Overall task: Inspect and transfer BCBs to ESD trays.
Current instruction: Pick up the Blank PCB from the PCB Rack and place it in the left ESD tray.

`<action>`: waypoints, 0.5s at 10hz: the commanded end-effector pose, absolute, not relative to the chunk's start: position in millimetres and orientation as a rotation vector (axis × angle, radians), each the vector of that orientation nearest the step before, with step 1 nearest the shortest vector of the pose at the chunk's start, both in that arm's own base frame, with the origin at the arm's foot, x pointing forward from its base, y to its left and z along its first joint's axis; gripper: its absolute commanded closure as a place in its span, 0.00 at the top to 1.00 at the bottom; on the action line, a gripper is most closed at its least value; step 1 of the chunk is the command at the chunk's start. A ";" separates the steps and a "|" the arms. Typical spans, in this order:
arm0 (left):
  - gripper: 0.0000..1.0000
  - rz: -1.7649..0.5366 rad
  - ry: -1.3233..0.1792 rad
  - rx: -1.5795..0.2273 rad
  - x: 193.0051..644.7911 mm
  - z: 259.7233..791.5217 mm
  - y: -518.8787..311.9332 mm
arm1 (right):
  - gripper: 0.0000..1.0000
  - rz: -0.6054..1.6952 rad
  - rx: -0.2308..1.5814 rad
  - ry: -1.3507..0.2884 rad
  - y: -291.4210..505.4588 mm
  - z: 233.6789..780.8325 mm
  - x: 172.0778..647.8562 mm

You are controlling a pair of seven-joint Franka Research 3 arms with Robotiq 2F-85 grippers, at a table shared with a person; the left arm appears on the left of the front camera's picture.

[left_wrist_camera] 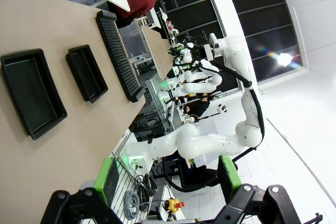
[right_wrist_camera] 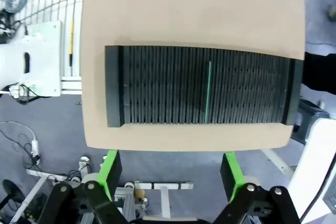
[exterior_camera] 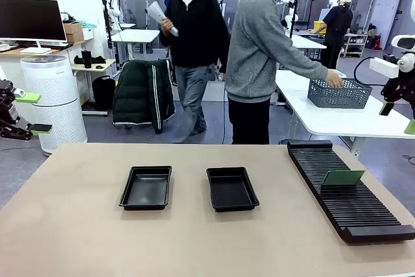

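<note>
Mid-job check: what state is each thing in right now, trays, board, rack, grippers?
Left ESD tray: empty, lying flat.
Right ESD tray: empty, lying flat.
BCB: standing on edge in the rack.
Rack: one board slotted, other slots free.
Left gripper: open, empty.
Right gripper: open, empty, above the rack.

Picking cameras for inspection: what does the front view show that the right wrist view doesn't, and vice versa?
Front adds: the two ESD trays, both empty, side by side mid-table; a person's hand on a grey mesh basket on the far table; the left gripper, open, off the table's left edge.
Right wrist adds: a top-down look past the open right gripper, with the BCB edge-on as a thin green line.
Both: the slotted rack holding that single board upright on the tan table.
</note>
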State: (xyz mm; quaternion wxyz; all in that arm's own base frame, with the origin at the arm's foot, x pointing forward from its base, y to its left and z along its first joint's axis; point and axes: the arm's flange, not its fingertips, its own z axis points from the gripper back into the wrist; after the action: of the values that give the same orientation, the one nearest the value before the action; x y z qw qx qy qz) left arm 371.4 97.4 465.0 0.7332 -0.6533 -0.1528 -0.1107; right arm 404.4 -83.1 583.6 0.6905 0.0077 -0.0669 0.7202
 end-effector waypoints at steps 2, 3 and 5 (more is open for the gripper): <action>1.00 -0.241 -0.340 -1.445 369.2 464.8 98.2 | 1.00 1.606 0.035 -0.137 -84.3 584.6 402.5; 1.00 -0.241 -0.340 -1.445 369.2 464.8 98.2 | 1.00 1.606 0.035 -0.137 -84.3 584.6 402.5; 1.00 -0.241 -0.340 -1.445 369.2 464.8 98.2 | 1.00 1.606 0.035 -0.137 -84.3 584.6 402.5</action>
State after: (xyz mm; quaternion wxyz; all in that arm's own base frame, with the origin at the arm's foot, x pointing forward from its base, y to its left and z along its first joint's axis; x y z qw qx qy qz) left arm 371.4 97.5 465.0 0.7332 -0.6533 -0.1529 -0.1106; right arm 403.7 -85.2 582.7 0.6922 0.0104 -0.0665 0.7186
